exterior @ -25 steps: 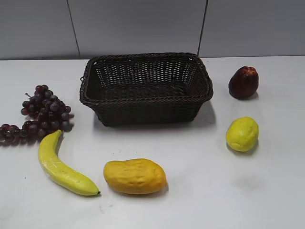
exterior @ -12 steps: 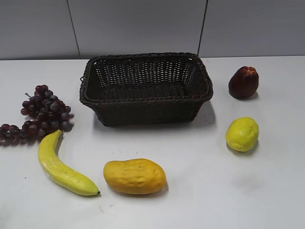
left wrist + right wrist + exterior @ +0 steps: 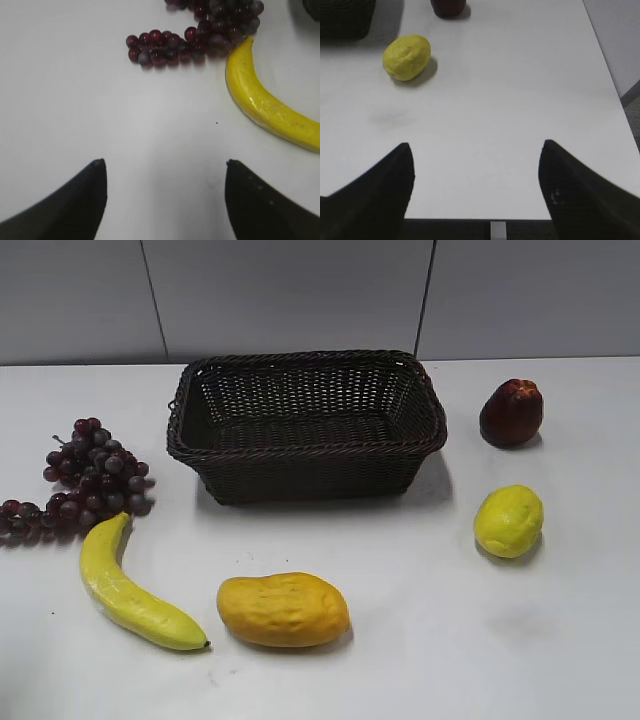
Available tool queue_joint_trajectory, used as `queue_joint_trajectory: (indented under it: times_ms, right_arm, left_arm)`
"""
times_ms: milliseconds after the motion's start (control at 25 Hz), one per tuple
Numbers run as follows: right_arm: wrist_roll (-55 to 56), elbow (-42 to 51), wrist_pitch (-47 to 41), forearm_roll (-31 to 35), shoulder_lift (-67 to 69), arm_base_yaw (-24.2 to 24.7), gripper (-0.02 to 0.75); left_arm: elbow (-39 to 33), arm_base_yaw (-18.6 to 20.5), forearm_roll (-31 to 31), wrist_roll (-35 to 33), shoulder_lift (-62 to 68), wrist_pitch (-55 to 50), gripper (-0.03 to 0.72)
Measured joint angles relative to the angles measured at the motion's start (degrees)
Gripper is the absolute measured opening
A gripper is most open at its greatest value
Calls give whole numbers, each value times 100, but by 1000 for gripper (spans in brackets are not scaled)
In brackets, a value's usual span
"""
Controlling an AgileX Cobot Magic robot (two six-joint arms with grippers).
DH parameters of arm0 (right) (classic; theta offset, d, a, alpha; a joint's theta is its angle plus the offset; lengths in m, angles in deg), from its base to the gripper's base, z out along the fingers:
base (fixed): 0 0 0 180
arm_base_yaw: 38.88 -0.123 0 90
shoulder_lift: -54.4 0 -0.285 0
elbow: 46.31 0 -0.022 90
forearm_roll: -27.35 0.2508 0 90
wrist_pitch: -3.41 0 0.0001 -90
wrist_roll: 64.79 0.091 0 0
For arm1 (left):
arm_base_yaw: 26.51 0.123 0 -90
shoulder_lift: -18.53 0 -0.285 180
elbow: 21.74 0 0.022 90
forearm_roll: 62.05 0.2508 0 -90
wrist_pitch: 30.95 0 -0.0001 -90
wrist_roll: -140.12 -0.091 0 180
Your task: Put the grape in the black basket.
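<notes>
The grape [image 3: 85,480], a dark purple-red bunch, lies on the white table at the far left, left of the black basket [image 3: 306,455], which stands empty at the back middle. The bunch also shows at the top of the left wrist view [image 3: 200,32]. My left gripper [image 3: 165,162] is open and empty above bare table, well short of the bunch. My right gripper [image 3: 476,145] is open and empty over the table's front right edge. Neither gripper shows in the exterior view.
A banana [image 3: 125,590] lies just in front of the grape, also in the left wrist view [image 3: 265,102]. A mango [image 3: 283,609] lies front middle. A lemon [image 3: 508,521] and a dark red apple-like fruit [image 3: 511,412] lie right of the basket.
</notes>
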Motion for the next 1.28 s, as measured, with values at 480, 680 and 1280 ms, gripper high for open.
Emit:
queue_joint_trajectory:
  times_ms: [480, 680, 1280]
  right_arm:
    - [0, 0, 0, 0, 0, 0, 588]
    - [0, 0, 0, 0, 0, 0, 588]
    - [0, 0, 0, 0, 0, 0, 588]
  left_arm:
    - [960, -353, -83, -558, 1835, 329, 557]
    - [1225, -700, -83, -626, 2514, 559, 557]
    - [2430, -967, 222, -764, 4860, 1035, 663]
